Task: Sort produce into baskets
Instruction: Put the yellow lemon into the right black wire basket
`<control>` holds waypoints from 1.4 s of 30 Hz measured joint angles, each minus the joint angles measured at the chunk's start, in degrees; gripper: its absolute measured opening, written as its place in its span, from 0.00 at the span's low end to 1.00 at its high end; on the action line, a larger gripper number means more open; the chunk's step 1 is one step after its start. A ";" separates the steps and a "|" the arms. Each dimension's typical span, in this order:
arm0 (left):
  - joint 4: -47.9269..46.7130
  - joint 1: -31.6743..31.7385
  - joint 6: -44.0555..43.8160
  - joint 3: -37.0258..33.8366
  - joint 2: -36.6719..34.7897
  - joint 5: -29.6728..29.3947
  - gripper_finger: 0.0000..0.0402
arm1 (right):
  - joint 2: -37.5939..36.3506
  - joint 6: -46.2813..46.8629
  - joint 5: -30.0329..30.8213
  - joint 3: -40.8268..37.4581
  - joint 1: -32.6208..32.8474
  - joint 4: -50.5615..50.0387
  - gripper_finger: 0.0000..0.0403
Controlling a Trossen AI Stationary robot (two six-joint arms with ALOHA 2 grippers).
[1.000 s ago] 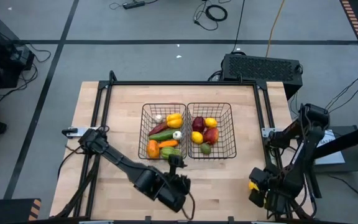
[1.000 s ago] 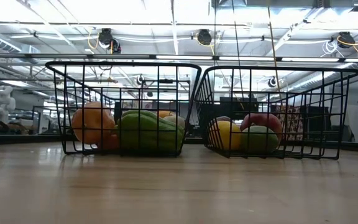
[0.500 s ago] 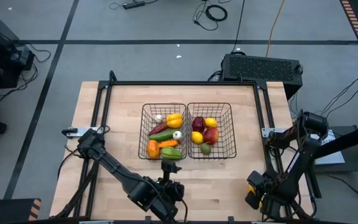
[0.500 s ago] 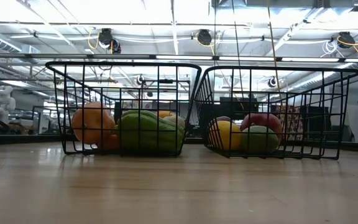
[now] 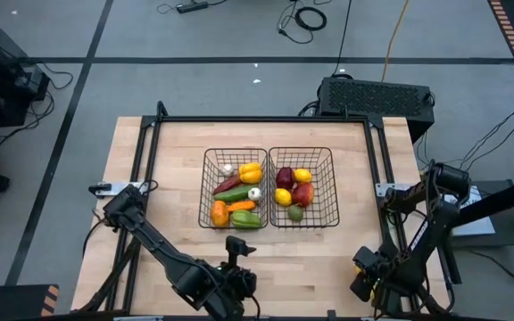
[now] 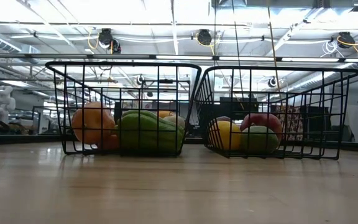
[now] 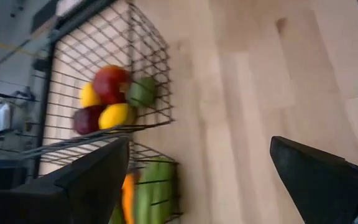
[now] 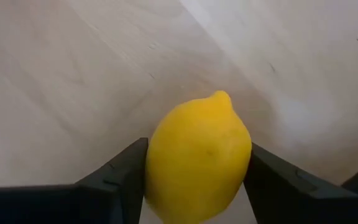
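- At the lower centre-left of the overhead frame, the dark left gripper (image 5: pixel 232 259) hangs near the front edge of the pale wooden table (image 5: pixel 177 160), its two fingers spread wide apart with nothing between them. It points toward the baskets, apparently free for another piece.
- Just above it, at the middle of the frame, sits the left of two black wire-grid baskets (image 5: pixel 207 187). It holds vegetables only: a yellow bell pepper (image 5: pixel 250 170), a long green cucumber (image 5: pixel 232 193), an orange pepper (image 5: pixel 219 213), a green pepper (image 5: pixel 246 219) and a white garlic bulb (image 5: pixel 254 193).
- Touching its side, the right black wire basket (image 5: pixel 333 187) carries the fruit: a dark red apple (image 5: pixel 285 176), two yellow lemons (image 5: pixel 302 175) and a brighter red apple (image 5: pixel 303 193), with one greenish piece (image 5: pixel 295 213) at its near end. The split suggests vegetables go left and fruit goes right.
- From table height, both baskets stand upright side by side, the orange and green peppers pressed against the near mesh.
- At the lower right of the overhead frame, over the table near its front right corner, the right gripper (image 8: pixel 194 171) has a smooth yellow lemon (image 8: pixel 197 155) between its dark fingers. Both sit right against the fruit's flanks, clamped or nearly so. This lemon is well apart from the baskets and, by the sorting so far, belongs with the fruit.
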 joint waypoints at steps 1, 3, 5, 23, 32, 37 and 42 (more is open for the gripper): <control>-0.67 0.01 0.11 0.05 -0.60 -0.81 0.98 | -0.16 0.00 -0.11 -0.01 -0.13 0.04 0.52; -3.19 0.01 0.20 0.05 -1.56 -2.64 0.98 | -0.61 0.04 -0.12 -0.07 -0.53 0.64 0.53; -5.41 0.14 0.14 0.05 -2.32 -4.02 0.98 | -1.31 -0.48 0.01 -0.09 -0.94 2.28 0.55; 13.17 11.47 18.03 -17.23 -17.24 3.50 0.98 | -26.73 -37.28 33.93 -0.02 -11.47 7.58 0.55; 27.86 16.66 18.22 -34.33 -29.81 2.58 0.98 | -35.54 -59.25 46.43 0.02 -24.00 3.39 0.56; 45.94 18.26 20.17 -47.74 -39.26 1.97 0.98 | -32.55 -60.66 41.32 0.00 -30.98 -0.26 0.56; 58.85 18.97 22.23 -57.75 -47.32 2.06 0.98 | -27.58 -63.03 38.97 0.00 -34.68 -0.32 0.56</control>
